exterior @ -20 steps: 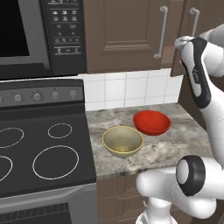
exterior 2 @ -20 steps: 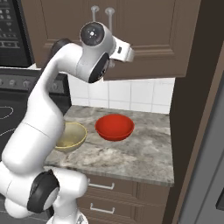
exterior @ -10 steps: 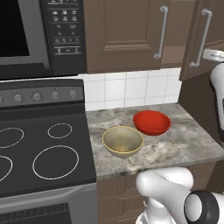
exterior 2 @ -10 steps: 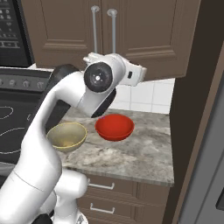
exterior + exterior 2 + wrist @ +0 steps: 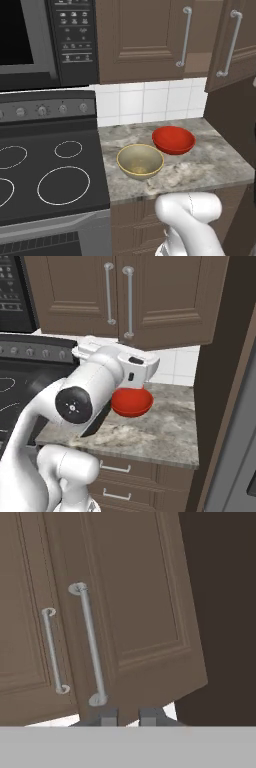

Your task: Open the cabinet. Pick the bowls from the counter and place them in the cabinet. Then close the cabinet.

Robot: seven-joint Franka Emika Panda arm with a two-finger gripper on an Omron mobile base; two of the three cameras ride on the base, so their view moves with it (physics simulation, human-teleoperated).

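Brown wood wall cabinet [image 5: 150, 40] is your landmark: right door [image 5: 145, 612] stands slightly ajar w/ its free edge swung out, left door [image 5: 25, 612] looks flush. Tool [image 5: 127, 717] sits back in front of the doors, tips nearly together, gripping nothing. It's well short of the right bar handle [image 5: 90, 644], not touching it.

Bowls are below the cabinet on the speckled stone tabletop [image 5: 210, 165]: red bowl [image 5: 173, 139] nearer the tile backsplash, tan bowl [image 5: 140, 161] just beside it toward the stovetop [image 5: 50, 170].

Step in hand, as I read it: opening the cabinet. Door prob. needs a much wider swing before a bowl goes in. You'd do well to hook or push the free edge from behind, follow the hinge arc rather than a straight pull, and keep the elbow clear of the red bowl, since the arm hangs over it in the right base view. Left door may need opening too; shelf isn't visible yet.
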